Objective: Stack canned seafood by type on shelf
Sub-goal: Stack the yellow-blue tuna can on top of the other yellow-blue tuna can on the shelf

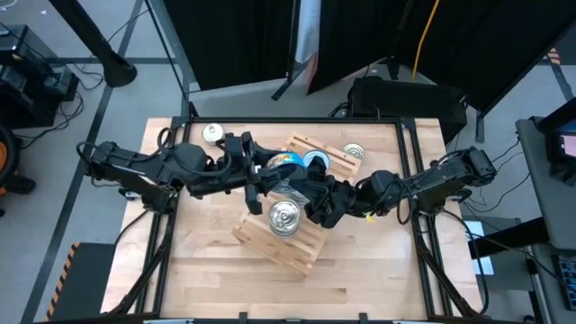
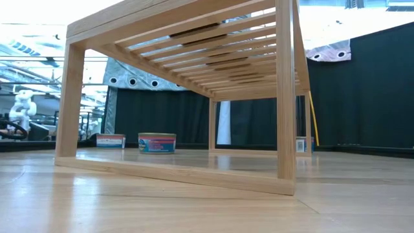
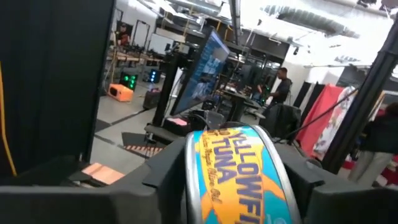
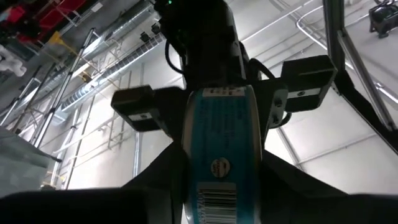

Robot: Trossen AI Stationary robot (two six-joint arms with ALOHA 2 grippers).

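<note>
While your left end effector (image 1: pixel 261 171) and right end effector (image 1: pixel 301 184) meet over the slatted shelf (image 1: pixel 270 236), the left opens and the right clamps one blue yellowfin tuna tin (image 3: pixel 239 177) edge-on, with a silver-topped tin (image 1: pixel 284 216) on the shelf below them.

Overhead, table-level, two wrist views (shelf (image 1: pixel 292 211) shared)

black curtains (image 2: pixel 162 116), grey floor (image 1: pixel 54 180), bright ceiling lights, monitor (image 3: pixel 199 68)
</note>
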